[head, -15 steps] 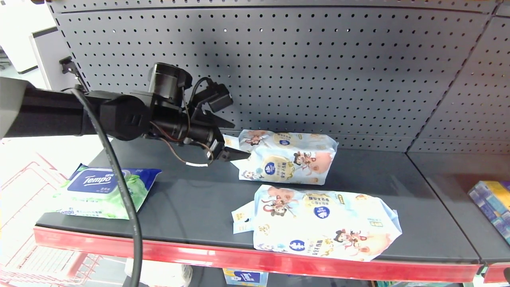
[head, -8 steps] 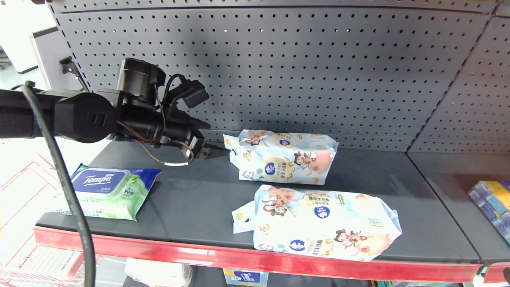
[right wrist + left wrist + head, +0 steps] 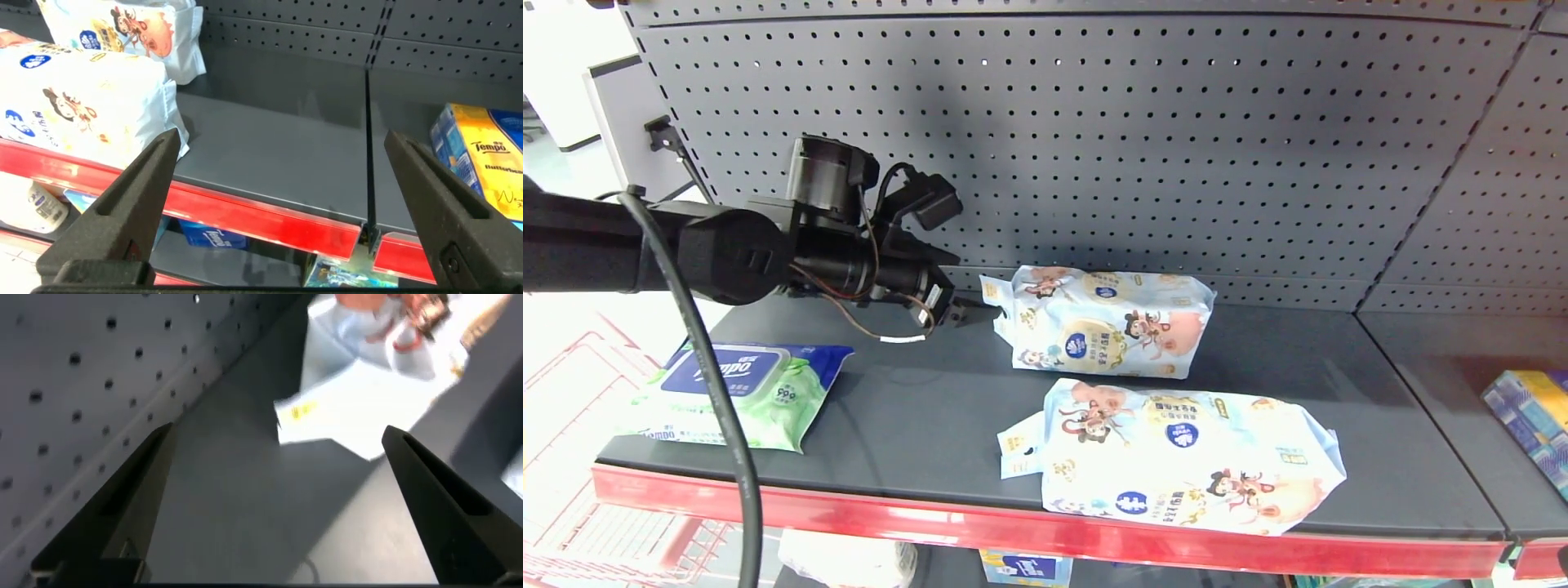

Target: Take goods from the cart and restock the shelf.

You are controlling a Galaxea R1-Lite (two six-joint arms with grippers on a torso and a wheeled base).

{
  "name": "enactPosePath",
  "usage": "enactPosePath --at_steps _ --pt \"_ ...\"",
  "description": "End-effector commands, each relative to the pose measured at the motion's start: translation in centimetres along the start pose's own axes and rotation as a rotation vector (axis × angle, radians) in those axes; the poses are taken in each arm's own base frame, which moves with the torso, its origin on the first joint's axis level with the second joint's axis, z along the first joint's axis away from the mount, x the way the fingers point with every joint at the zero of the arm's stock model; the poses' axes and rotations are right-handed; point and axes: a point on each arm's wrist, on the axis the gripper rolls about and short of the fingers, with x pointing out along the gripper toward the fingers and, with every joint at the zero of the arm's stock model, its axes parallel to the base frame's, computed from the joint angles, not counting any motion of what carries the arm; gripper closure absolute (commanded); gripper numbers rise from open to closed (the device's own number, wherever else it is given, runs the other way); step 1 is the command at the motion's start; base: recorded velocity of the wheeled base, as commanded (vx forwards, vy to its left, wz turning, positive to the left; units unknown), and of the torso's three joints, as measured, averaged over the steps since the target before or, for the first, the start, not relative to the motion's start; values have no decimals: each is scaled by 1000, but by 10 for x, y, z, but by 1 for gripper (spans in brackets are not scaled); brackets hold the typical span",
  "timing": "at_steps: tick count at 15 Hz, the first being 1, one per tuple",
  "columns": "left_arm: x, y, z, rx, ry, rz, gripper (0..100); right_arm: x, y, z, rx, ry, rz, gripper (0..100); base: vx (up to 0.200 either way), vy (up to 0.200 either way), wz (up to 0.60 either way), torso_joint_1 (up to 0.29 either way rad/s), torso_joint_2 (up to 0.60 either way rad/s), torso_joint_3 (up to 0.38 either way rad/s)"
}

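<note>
left gripper (image 3: 278,431) spread — just beside rear pack (image 3: 1107,322), right gripper (image 3: 282,137) spread before shelf lip (image 3: 245,209)

Pretty sure we're in a shop: pegboard-backed shelf (image 3: 915,408), red price rail (image 3: 1013,527), packaged tissue packs (image 3: 1188,457), red wire cart (image 3: 613,531).

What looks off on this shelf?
Nothing spilled or damaged. The front cartoon pack lies askew, one corner over the red lip; the green wipes pack sits angled at the left end.
</note>
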Motion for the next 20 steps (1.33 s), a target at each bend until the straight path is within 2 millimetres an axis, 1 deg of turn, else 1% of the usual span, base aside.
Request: enactPosePath --at_steps 1,3,5,8,12,18,20 --pt "10 1 -6 -9 13 -9 0 0 0 1 -2 -2 0 0 0 0 0 0 0 0" --pt "12 1 -6 -8 14 -12 0 0 0 0 -2 -4 0 0 0 0 0 0 0 0" --pt "18 -1 -1 4 0 -18 0 -1 0 -1 -2 -4 0 0 0 0 0 0 0 0" --pt "24 -8 11 22 -28 -38 0 -1 0 -2 -2 -2 0 0 0 0 0 0 0 0" --pt "28 -11 13 25 -29 -48 0 -1 0 -2 -2 -4 -1 0 0 0 0 0 0 0" --pt "41 -18 25 50 -58 -69 0 -1 0 -2 -1 -1 0 0 0 0 0 0 0 0" --pt "43 -19 25 51 -57 -71 0 -1 0 -2 0 -2 0 0 0 0 0 0 0 0"
